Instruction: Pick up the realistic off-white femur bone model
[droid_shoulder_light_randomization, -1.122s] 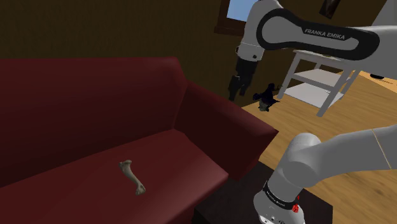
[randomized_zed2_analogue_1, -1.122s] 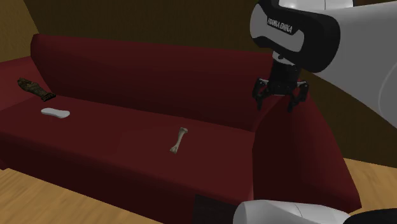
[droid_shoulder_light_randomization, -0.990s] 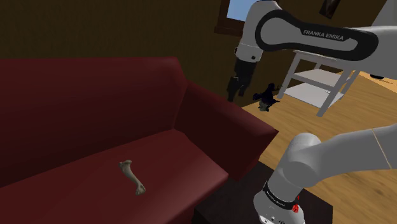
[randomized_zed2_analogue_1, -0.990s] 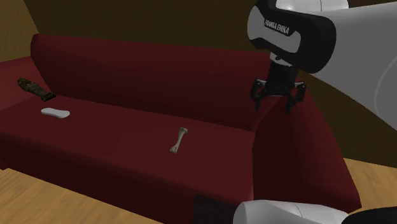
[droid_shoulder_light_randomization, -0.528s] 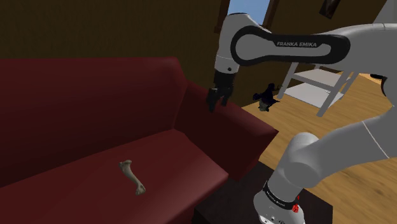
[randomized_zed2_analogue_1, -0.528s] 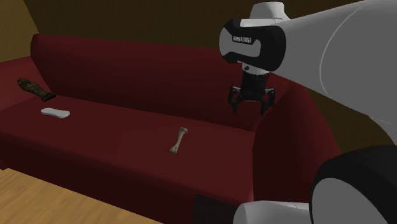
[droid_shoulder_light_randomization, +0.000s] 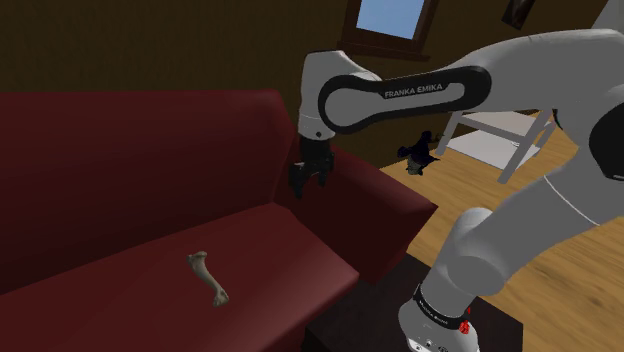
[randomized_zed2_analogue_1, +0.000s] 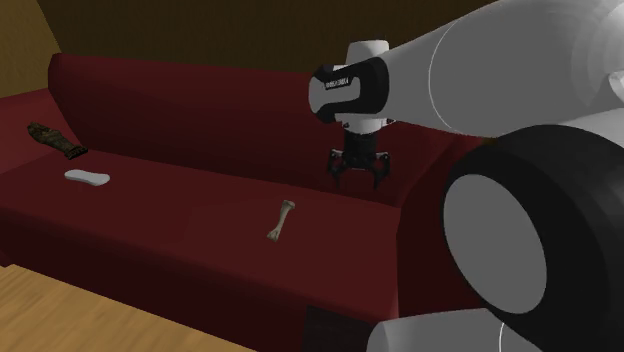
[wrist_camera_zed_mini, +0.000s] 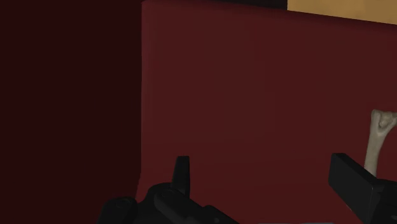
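Femur bone model (randomized_zed2_analogue_1: 282, 219) is not yet held. The gripper (randomized_zed2_analogue_1: 358, 180), fingers apart and empty, has been swung in over the seat. The bone is found at its 8 o'clock in the second exterior view, on the red sofa (randomized_zed2_analogue_1: 200, 100), so the approach is shortened.

Red sofa (randomized_zed2_analogue_1: 200, 110) holds bone (randomized_zed2_analogue_1: 281, 219), white object (randomized_zed2_analogue_1: 87, 177) and dark object (randomized_zed2_analogue_1: 55, 141)

I see a deep maroon sofa (droid_shoulder_light_randomization: 130, 150) carrying a pale cream bone (droid_shoulder_light_randomization: 207, 278), a plain white slab (randomized_zed2_analogue_1: 87, 177) and a mottled brown-and-olive piece (randomized_zed2_analogue_1: 56, 141), with my all-black gripper (randomized_zed2_analogue_1: 357, 183) on a white arm (droid_shoulder_light_randomization: 525, 58) banded in black, above honey-toned, grained wooden flooring (randomized_zed2_analogue_1: 60, 320).
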